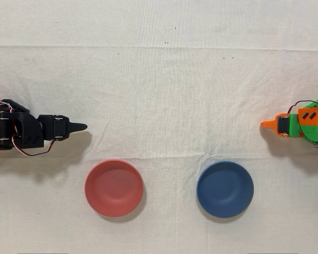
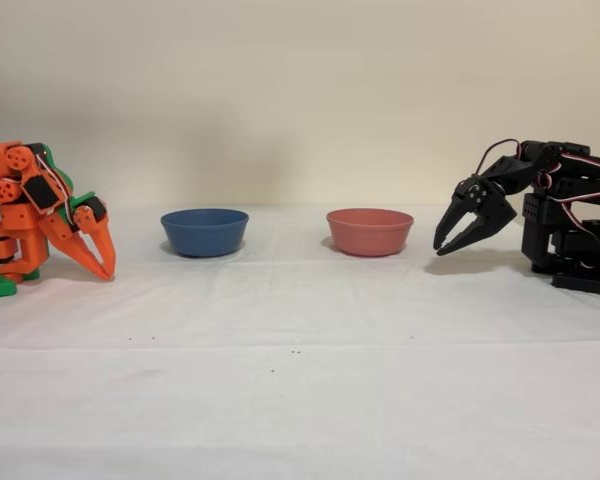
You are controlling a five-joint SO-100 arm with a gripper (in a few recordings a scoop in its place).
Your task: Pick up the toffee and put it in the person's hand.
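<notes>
The toffee is out of view, and so is the person's hand. My black gripper (image 1: 84,126) rests at the left edge of the overhead view, pointing toward the middle of the cloth. In the fixed view it (image 2: 442,248) hangs at the right, tips angled down just above the cloth. Its fingertips meet and nothing is held between them.
A red bowl (image 1: 114,188) (image 2: 369,231) and a blue bowl (image 1: 224,189) (image 2: 204,231) stand side by side on the white cloth, the red one nearer my gripper; nothing shows inside either. The idle orange arm (image 1: 297,124) (image 2: 40,215) stands opposite.
</notes>
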